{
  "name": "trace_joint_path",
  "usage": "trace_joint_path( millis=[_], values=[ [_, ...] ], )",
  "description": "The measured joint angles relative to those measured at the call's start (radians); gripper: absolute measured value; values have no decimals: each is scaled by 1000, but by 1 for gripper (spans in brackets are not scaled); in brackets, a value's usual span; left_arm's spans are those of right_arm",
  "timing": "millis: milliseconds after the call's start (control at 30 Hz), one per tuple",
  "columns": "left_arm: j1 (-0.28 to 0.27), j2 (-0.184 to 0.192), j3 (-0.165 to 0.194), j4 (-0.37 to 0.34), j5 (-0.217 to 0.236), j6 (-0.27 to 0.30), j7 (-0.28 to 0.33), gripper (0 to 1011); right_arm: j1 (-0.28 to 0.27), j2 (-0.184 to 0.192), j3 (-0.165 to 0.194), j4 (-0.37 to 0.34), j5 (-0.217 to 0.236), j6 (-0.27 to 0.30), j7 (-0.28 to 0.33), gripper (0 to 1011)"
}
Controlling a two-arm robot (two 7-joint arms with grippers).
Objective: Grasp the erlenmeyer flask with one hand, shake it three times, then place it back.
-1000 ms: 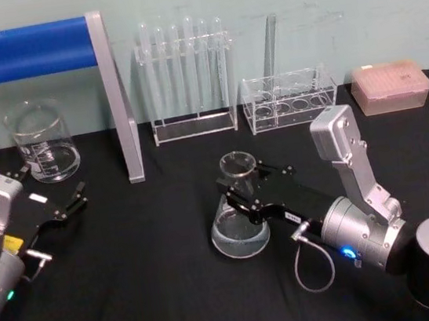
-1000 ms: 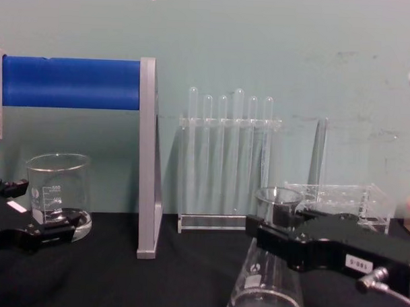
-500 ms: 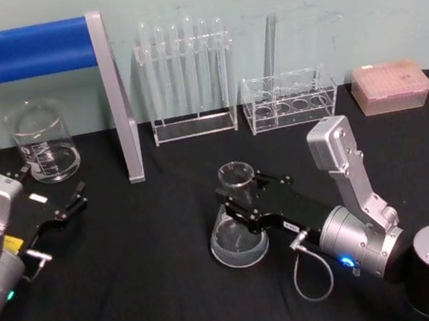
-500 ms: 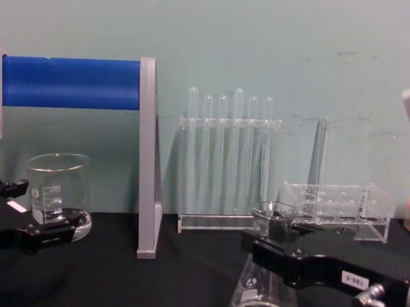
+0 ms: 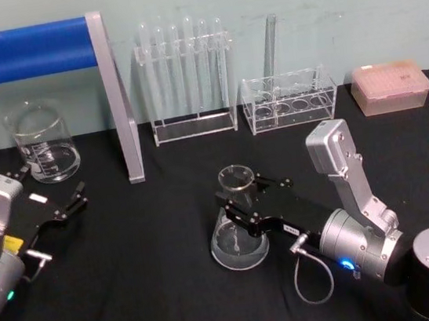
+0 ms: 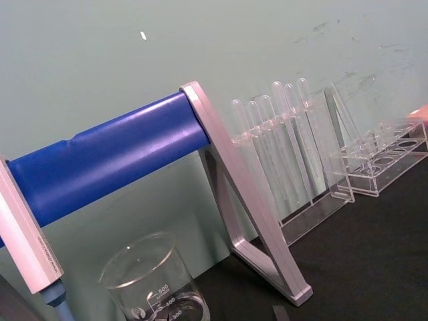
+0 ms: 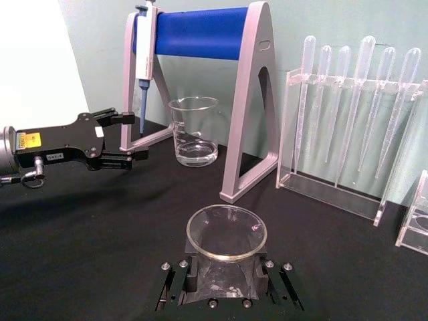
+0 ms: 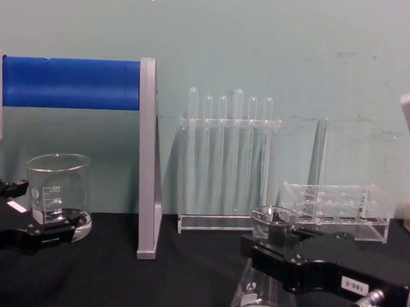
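Note:
The erlenmeyer flask (image 5: 237, 244) is clear glass and stands upright, centre-right over the black table. Its base is at or just above the cloth. My right gripper (image 5: 233, 196), the hand, is shut on the flask's neck just under the flared rim. The right wrist view looks down onto the flask (image 7: 226, 257) with the black fingers (image 7: 194, 275) on either side of the neck. The chest view shows the flask (image 8: 259, 297) low at the right, with the right gripper (image 8: 259, 248) across its neck. My left gripper (image 5: 53, 183) rests open at the left, near the beaker.
A glass beaker (image 5: 42, 143) stands at the back left beside a grey stand with a blue bar (image 5: 26, 51). Along the back wall are a clear rack of pipettes (image 5: 186, 77), a low tube rack (image 5: 289, 99) and a pink box (image 5: 391, 86).
The right gripper has lowered the flask and drawn it slightly toward me. The left arm has not moved.

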Motion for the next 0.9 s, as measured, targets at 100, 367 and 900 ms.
trace_joint_path(
  millis=[100,367,900],
  values=[
    [0,0,0,0,0,0,0,1001,0,0,0,0,0,0,0,450],
    [0,0,0,0,0,0,0,1001,0,0,0,-1,0,2,-1,450],
    [0,0,0,0,0,0,0,1001,1,0,1,-1,0,4,-1,771]
  ],
)
